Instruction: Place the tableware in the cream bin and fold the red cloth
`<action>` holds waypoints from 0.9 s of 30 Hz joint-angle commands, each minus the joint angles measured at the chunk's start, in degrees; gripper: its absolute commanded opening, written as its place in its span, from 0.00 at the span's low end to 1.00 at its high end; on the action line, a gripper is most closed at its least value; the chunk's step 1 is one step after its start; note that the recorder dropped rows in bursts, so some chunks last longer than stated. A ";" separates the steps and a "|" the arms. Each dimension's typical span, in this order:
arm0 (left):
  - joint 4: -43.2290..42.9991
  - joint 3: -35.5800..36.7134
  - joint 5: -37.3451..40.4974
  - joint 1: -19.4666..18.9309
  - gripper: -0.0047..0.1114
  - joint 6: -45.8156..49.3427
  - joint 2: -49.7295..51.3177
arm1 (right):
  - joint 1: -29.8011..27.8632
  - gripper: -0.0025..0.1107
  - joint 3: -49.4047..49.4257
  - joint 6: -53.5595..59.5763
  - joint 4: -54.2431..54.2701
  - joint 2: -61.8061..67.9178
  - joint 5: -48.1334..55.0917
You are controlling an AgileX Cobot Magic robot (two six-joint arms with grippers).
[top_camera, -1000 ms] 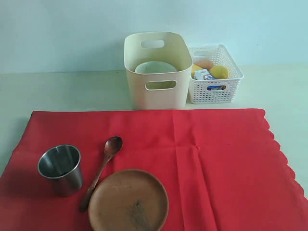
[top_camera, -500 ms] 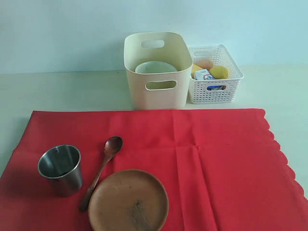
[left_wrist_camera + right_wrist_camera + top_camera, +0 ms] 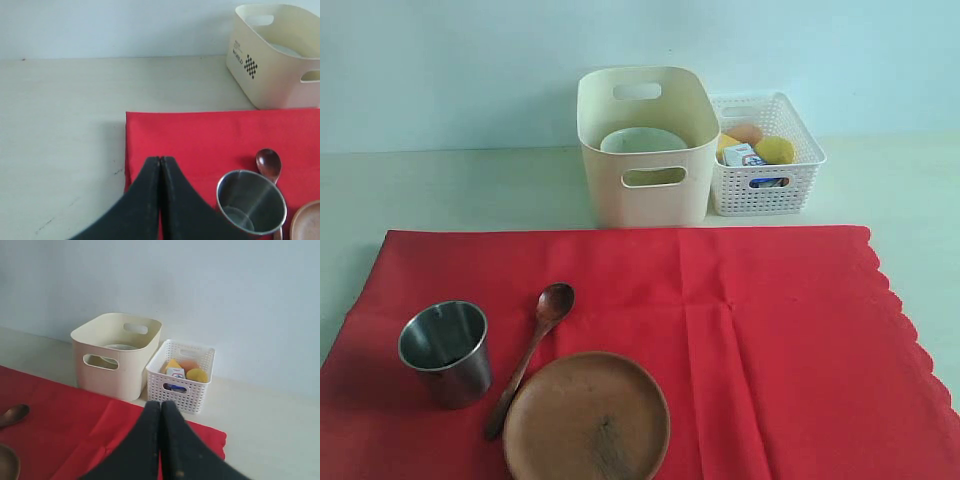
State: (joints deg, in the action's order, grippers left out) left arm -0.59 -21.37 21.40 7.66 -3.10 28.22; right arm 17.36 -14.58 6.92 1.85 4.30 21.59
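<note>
Picking up the steel cup (image 3: 445, 350) looks like the next good job, because the bowl (image 3: 642, 140) already sits inside the cream bin (image 3: 645, 205). The cup stands on the red cloth (image 3: 780, 340), well in front of the bin and off to its left. The wooden spoon (image 3: 533, 345) lies just beside the cup. The brown plate (image 3: 587, 415) seems to touch the spoon's handle, and it is the thing farthest from the bin.

The left hand (image 3: 160, 161) has its two fingers pressed together and holds nothing. The right hand (image 3: 160, 404) is the same, fingers together and empty.

To do it well, I think the left hand should spread its fingers first, come down over the cup's rim and pinch one wall. A straight lift would keep the cup from knocking the spoon.

The bin is tall, so the cup must go high over its rim before it drops in. The white basket (image 3: 765, 155) of food stands just beside the bin on its right, so that side is tight. Left of the bin the table (image 3: 470, 190) has open room. The cloth's far edge stops just in front of the bin.
</note>
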 commanded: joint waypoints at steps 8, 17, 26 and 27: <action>12.97 -3.23 13.38 0.42 0.04 7.57 8.29 | 0.00 0.02 0.30 0.05 1.30 -0.27 -0.74; 35.64 -4.34 18.24 0.42 0.30 36.52 16.02 | 0.00 0.02 0.30 0.48 6.31 -0.27 -1.89; 43.50 -6.75 23.70 0.42 0.63 50.87 22.33 | 0.00 0.02 0.30 0.48 7.11 -0.27 -1.97; 43.50 -7.10 23.80 0.42 0.63 51.14 22.60 | 0.00 0.02 0.30 0.48 7.11 -0.27 -1.97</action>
State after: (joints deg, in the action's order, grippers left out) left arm 41.45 -27.28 44.54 7.66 45.89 49.86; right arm 17.36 -14.58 7.01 8.68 4.30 20.33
